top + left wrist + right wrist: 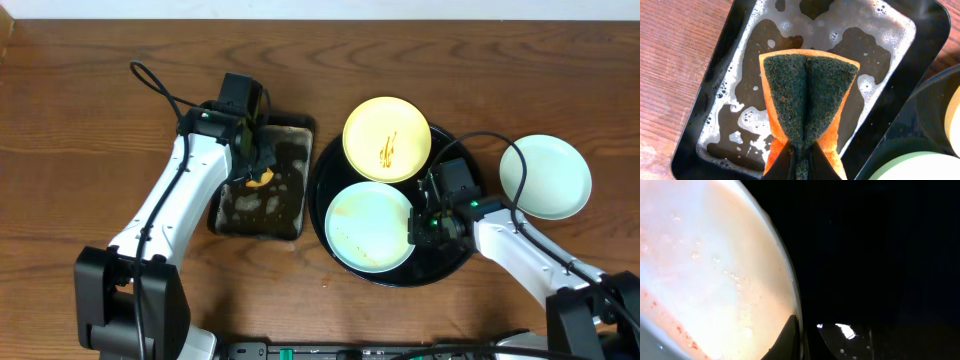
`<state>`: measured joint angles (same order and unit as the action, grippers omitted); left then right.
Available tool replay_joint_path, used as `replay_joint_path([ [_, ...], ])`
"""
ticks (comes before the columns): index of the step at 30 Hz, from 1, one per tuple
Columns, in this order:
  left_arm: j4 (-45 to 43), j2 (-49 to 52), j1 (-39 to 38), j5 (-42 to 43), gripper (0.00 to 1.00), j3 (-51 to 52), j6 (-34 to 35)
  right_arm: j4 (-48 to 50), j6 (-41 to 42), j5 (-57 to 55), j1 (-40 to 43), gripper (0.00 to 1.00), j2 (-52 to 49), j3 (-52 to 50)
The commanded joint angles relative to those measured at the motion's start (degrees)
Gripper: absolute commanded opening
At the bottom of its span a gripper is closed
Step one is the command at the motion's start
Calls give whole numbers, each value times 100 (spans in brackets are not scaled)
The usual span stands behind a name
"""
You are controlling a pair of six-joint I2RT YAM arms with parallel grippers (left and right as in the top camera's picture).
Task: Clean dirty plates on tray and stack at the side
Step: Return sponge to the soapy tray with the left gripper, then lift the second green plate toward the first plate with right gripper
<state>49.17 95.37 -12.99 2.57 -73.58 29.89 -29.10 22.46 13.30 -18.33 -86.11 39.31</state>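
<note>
My left pincer [801, 150] is clamped on the folded sponge [807, 95], orange with a green scouring face, which hangs above the soapy pan [922, 50] beside the tray [450, 265]. My right pincer [418, 226] is pressed together at the right rim of the mint-green plate [365, 228] lying in the tray, and from the wrist view it looks to be nipping that edge. The yellow plate [387, 138], with its brown squiggle intact, sits at the tray's far side, touching the mint-green one. The other mint-green plate [545, 176] lies on the bench [80, 120] to the right, well clear of the tray.

My worry is that thin, wet grip: a soapy rim can slide out once the sponge presses down, and the plate would skate into the yellow one. A dripping sponge carried across may also spill suds on the bench. Lifting by one edge could tip the plate too
</note>
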Motion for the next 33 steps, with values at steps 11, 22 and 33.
replay_joint_path([
  [11,28,-28,17,-118,7,79,-181,-72,-540,-1976,-9,1,1506,168],
  [22,28,-28,20,-118,7,79,-181,-289,-732,-2656,-9,1,1572,688],
  [33,26,-28,17,-118,8,79,-181,-1108,-240,-1696,-2,1,1565,686],
])
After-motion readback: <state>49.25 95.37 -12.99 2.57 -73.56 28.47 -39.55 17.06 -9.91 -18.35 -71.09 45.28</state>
